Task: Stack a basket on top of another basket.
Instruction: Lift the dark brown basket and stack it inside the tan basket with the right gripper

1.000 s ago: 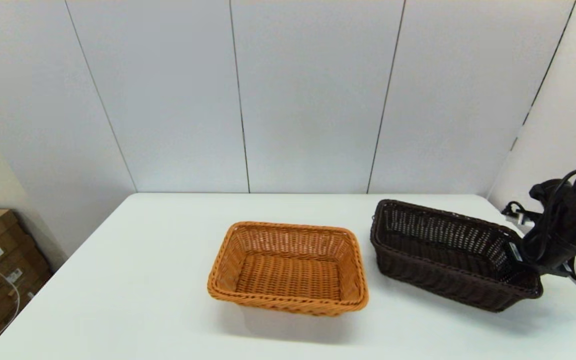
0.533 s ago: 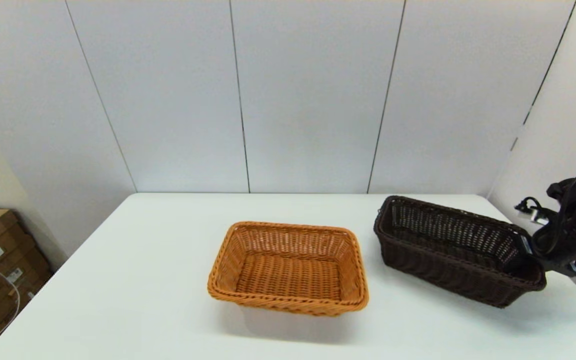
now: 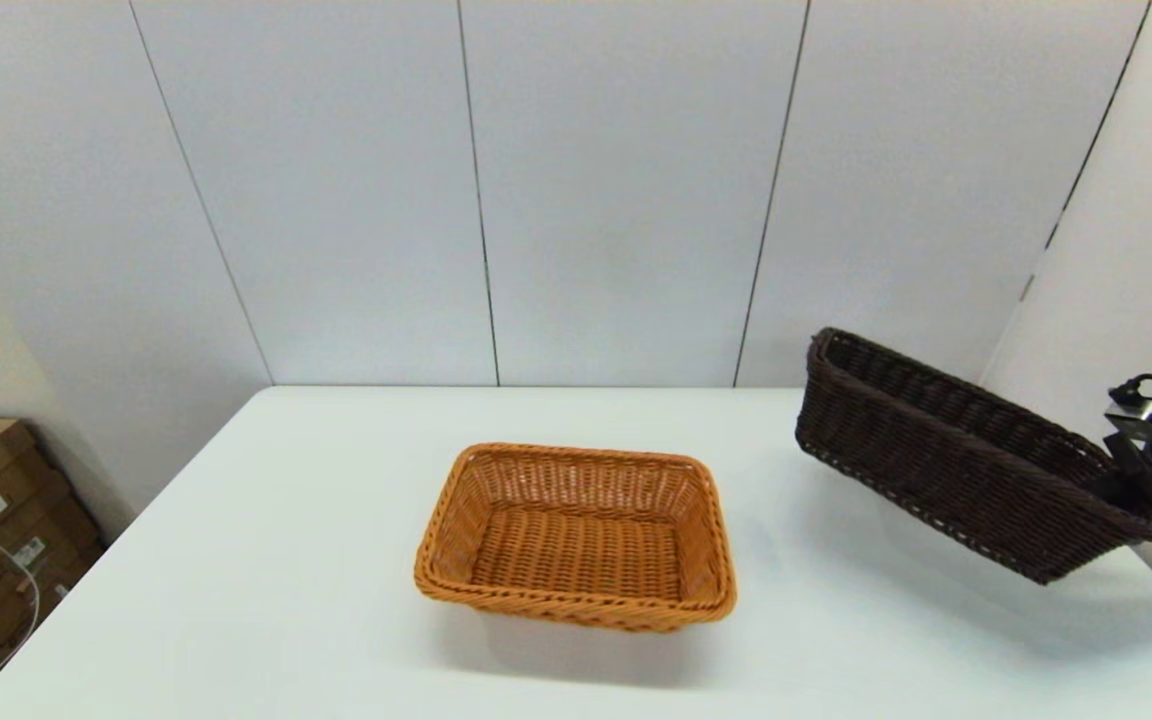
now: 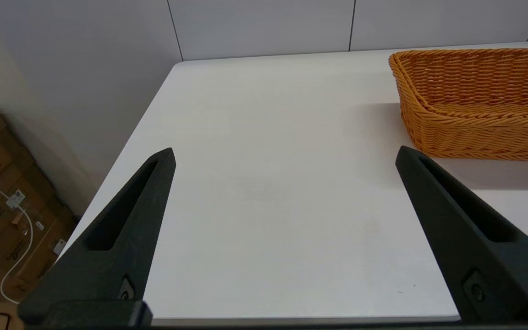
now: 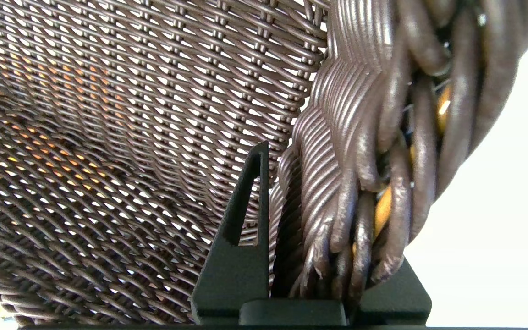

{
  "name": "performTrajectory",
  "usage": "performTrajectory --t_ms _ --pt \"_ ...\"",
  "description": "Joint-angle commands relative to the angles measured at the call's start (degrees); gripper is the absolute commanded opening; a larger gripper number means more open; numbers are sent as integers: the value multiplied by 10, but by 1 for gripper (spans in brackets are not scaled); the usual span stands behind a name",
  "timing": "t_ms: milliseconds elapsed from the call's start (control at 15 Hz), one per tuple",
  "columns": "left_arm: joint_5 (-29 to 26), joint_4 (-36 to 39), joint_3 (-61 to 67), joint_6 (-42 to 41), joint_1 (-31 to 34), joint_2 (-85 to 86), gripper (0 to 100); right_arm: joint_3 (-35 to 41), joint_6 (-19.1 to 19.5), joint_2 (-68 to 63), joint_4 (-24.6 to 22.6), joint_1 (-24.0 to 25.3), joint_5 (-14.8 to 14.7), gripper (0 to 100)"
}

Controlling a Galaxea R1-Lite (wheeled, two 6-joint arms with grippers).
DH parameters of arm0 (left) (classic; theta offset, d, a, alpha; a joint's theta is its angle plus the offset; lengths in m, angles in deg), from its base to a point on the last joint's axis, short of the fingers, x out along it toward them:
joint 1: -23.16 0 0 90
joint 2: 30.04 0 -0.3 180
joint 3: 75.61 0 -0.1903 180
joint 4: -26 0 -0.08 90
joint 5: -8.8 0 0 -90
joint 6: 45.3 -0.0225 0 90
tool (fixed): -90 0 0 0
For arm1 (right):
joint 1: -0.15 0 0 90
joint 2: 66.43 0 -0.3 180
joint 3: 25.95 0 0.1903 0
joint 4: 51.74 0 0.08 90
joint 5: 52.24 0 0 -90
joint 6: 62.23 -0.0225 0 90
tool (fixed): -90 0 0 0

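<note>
Right claw (image 3: 1131, 495) clamped on the dark brown basket's (image 3: 956, 455) rim at its right end | basket in the air, tilted, clear of the bench (image 3: 286, 560) | orange basket (image 3: 576, 535) sits mid-bench, well apart | left claw (image 4: 284, 158) fingers spread wide, empty, low over the bench's left side

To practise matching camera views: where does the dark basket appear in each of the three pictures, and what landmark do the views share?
Head view: dark basket at right, lifted and tilted, held at its end by the right gripper.
Left wrist view: not in it.
Right wrist view: fills the picture, rim clamped between the fingers.
Shared landmark: orange basket, also in the left wrist view and glimpsed through the weave.
</note>
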State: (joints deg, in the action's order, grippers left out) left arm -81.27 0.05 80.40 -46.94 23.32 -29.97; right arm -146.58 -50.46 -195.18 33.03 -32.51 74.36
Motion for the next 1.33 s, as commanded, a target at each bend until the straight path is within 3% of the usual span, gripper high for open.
performTrajectory --t_ms 67,400,733,867,1067,1333 --pt "0 0 0 0 0 -1 100 -5 42 44 56 5 3 0" --pt "0 -1 0 1 0 -1 100 -2 43 146 98 67 0 0" --pt "0 -1 0 1 0 -1 100 23 37 233 123 159 -28 0" --pt "0 0 0 1 0 -1 100 30 2 241 117 216 -73 0" --pt "0 -1 0 2 0 -1 100 30 -79 235 53 285 -123 0" --pt "0 0 0 1 0 -1 100 23 -133 219 14 356 -146 0"
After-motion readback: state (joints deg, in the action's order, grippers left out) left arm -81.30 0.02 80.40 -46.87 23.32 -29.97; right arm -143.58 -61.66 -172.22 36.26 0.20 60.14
